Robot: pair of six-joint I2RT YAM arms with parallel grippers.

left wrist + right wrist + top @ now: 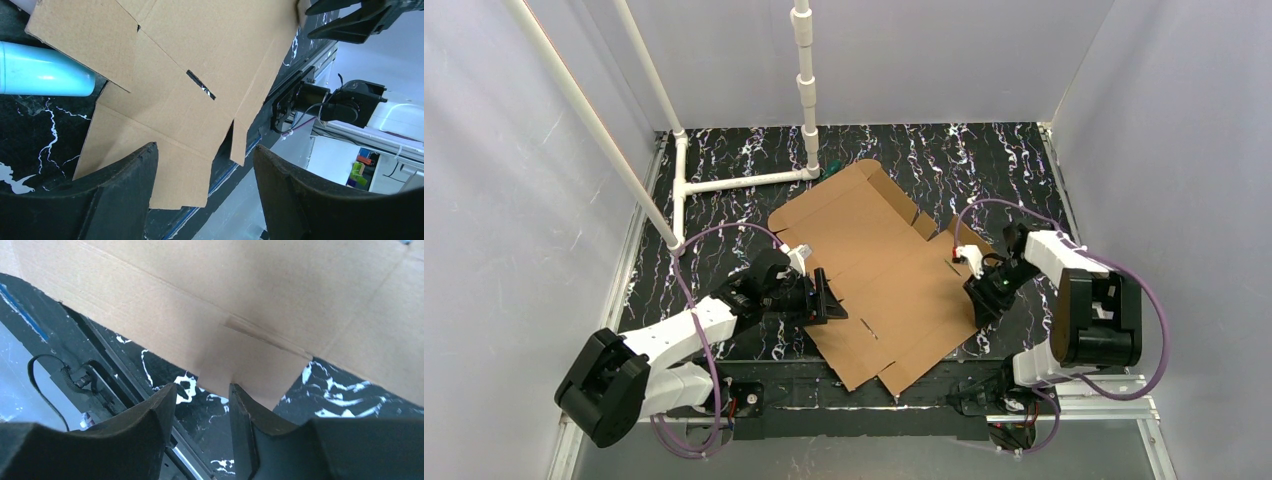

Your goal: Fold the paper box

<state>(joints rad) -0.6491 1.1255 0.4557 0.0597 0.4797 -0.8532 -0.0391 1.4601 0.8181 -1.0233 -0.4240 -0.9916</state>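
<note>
The paper box [879, 270] is a flat, unfolded brown cardboard sheet lying at an angle in the middle of the black marbled table. My left gripper [832, 298] is open and empty at the sheet's left edge. In the left wrist view the jaws [205, 147] stand wide apart with the sheet [200, 50] beyond them. My right gripper [976, 305] is at the sheet's right edge. In the right wrist view it [202, 386] is open by a narrow gap with nothing in it. A small flap of the sheet [250, 285] lies just past the fingertips.
A white pipe frame [734, 182] stands at the back left. A small green marker [832, 166] lies by the sheet's far corner. A turquoise cylinder [45, 70] lies beside the sheet's left flap. The sheet's near corner overhangs the table's front edge [864, 395]. Grey walls close in both sides.
</note>
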